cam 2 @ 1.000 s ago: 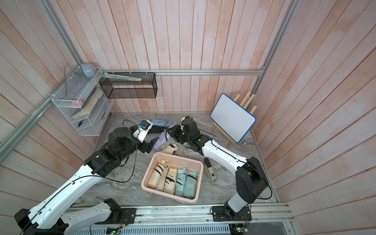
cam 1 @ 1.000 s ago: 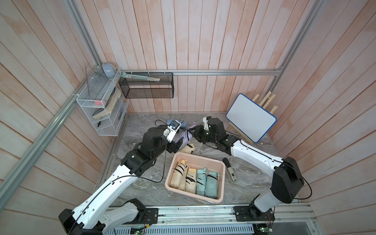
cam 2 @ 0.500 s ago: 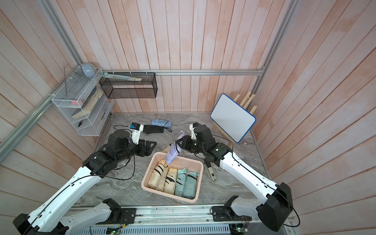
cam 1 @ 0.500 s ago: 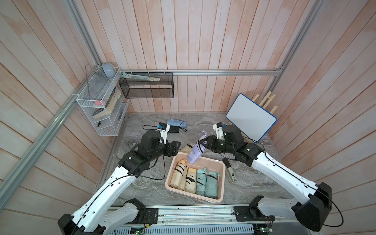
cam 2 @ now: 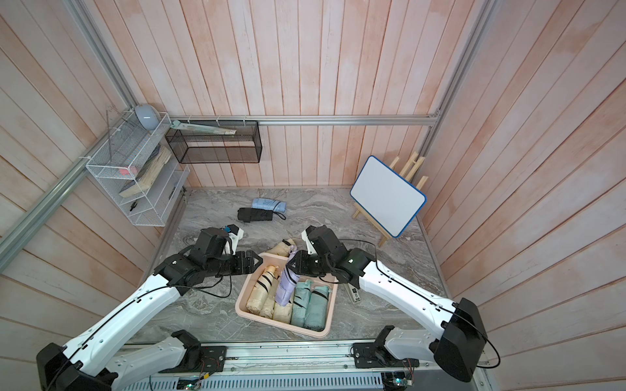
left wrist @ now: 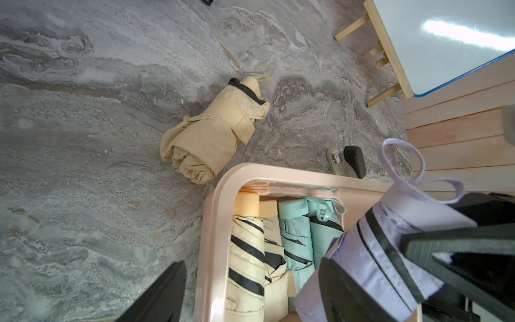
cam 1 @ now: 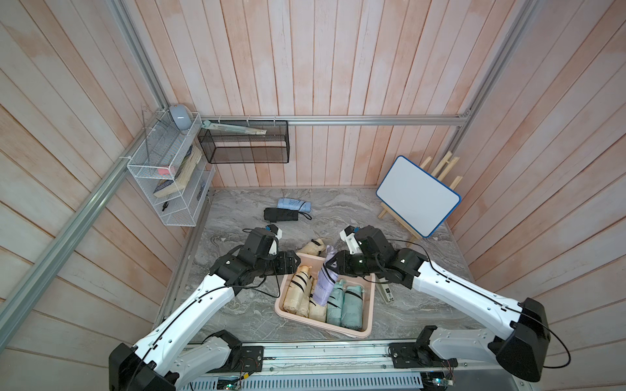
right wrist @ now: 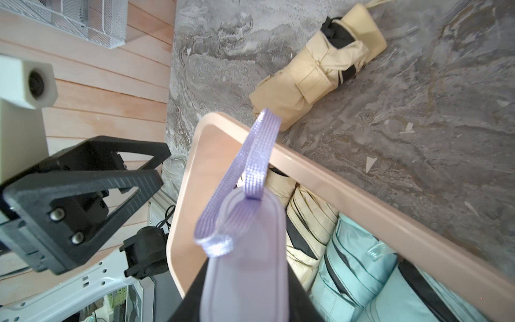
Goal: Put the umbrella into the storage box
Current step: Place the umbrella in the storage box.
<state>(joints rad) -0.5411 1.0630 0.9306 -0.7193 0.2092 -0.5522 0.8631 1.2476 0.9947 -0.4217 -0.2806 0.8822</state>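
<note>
Lilac umbrella (cam 1: 321, 287), pinched by right claw (cam 1: 330, 267), could be toppled out of storage box (cam 1: 372, 304) if released tilted; left claw (cam 1: 297, 262) spread.

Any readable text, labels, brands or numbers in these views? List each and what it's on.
None can be read in any view.
White sticker on the black tool beside the storage box: dark marks, too small to read.
Books in the white wire rack: too small and blurred to read.
Whiteboard: blank.
</note>
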